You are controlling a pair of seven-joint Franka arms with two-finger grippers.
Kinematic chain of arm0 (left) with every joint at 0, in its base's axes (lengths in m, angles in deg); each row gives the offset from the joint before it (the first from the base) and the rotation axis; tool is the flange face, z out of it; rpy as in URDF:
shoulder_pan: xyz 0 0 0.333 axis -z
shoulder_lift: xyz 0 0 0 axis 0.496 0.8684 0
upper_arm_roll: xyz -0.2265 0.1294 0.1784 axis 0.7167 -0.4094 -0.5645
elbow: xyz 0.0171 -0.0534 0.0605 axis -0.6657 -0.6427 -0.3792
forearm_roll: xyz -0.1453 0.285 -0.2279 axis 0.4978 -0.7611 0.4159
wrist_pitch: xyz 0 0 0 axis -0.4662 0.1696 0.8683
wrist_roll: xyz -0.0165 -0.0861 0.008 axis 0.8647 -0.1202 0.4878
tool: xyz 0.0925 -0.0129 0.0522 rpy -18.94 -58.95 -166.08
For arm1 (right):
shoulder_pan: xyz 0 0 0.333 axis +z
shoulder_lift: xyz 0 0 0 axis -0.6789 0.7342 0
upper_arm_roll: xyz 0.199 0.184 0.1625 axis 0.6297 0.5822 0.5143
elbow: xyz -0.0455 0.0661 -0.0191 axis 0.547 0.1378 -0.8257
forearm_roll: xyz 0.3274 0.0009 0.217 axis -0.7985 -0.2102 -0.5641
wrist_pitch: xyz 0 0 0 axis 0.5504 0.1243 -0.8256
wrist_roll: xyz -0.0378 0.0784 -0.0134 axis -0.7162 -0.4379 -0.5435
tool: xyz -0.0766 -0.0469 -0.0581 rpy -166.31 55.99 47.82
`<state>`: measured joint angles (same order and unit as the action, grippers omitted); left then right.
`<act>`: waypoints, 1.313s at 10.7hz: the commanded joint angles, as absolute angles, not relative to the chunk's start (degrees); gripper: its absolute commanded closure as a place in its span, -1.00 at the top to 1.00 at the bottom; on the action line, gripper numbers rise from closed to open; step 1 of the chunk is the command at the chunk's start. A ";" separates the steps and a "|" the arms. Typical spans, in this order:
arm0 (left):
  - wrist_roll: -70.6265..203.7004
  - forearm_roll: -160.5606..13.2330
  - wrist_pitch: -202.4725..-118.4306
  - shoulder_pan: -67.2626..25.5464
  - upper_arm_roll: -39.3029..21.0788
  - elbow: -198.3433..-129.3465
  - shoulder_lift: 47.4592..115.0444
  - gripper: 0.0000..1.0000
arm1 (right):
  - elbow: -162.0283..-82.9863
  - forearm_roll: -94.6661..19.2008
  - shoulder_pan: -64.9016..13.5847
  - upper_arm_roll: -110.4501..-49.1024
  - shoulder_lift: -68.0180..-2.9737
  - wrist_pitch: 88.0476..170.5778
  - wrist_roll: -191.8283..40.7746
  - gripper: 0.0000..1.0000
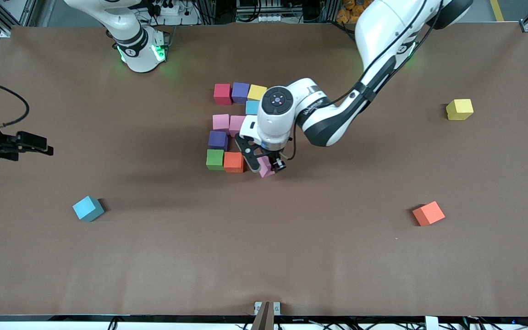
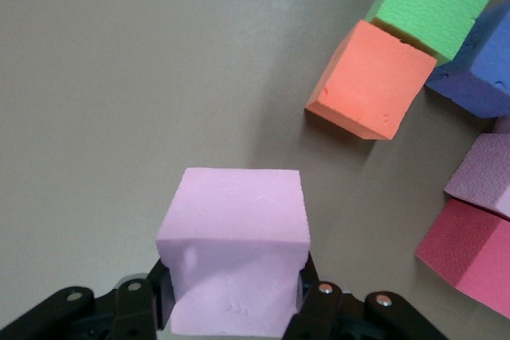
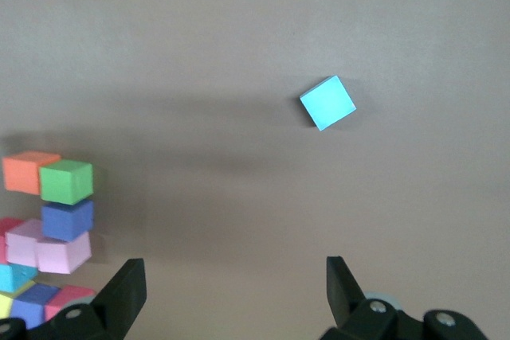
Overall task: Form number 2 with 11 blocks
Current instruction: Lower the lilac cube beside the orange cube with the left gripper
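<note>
Several blocks sit packed together mid-table: red (image 1: pixel 222 94), purple (image 1: pixel 240 92), yellow (image 1: pixel 256 92), light blue (image 1: pixel 252 107), two pink (image 1: pixel 221 122) (image 1: pixel 236 124), purple (image 1: pixel 218 140), green (image 1: pixel 215 159) and orange (image 1: pixel 233 162). My left gripper (image 1: pixel 266 166) is shut on a pink block (image 2: pixel 233 248), low over the table beside the orange block (image 2: pixel 370 81), a small gap between them. A red block (image 2: pixel 470 256) shows in the left wrist view beside a pink one (image 2: pixel 486 173). My right gripper (image 3: pixel 235 276) waits open at its end of the table.
Three loose blocks lie apart from the group: a yellow one (image 1: pixel 459 109) toward the left arm's end, an orange one (image 1: pixel 428 213) nearer the front camera, and a light blue one (image 1: pixel 88 208) toward the right arm's end, also in the right wrist view.
</note>
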<state>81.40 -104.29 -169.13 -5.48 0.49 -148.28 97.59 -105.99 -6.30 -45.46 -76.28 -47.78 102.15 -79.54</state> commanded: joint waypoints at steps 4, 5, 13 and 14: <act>89.24 -105.77 -169.94 5.32 -9.23 -144.20 100.28 0.00 | -107.24 -3.17 -50.58 -69.23 -49.64 103.51 -76.64 1.00; 89.68 -105.77 -169.94 6.47 -10.03 -143.50 101.06 0.00 | -107.16 -3.17 -50.32 -69.23 -49.73 103.52 -76.65 1.00; 92.58 -105.77 -171.52 9.12 -11.62 -142.09 104.14 0.02 | -107.24 -4.05 -50.76 -70.11 -49.20 103.60 -79.81 1.00; 93.98 -105.68 -171.52 9.12 -11.62 -142.09 104.41 0.03 | -107.24 -4.05 -50.84 -70.11 -49.20 103.60 -79.81 1.00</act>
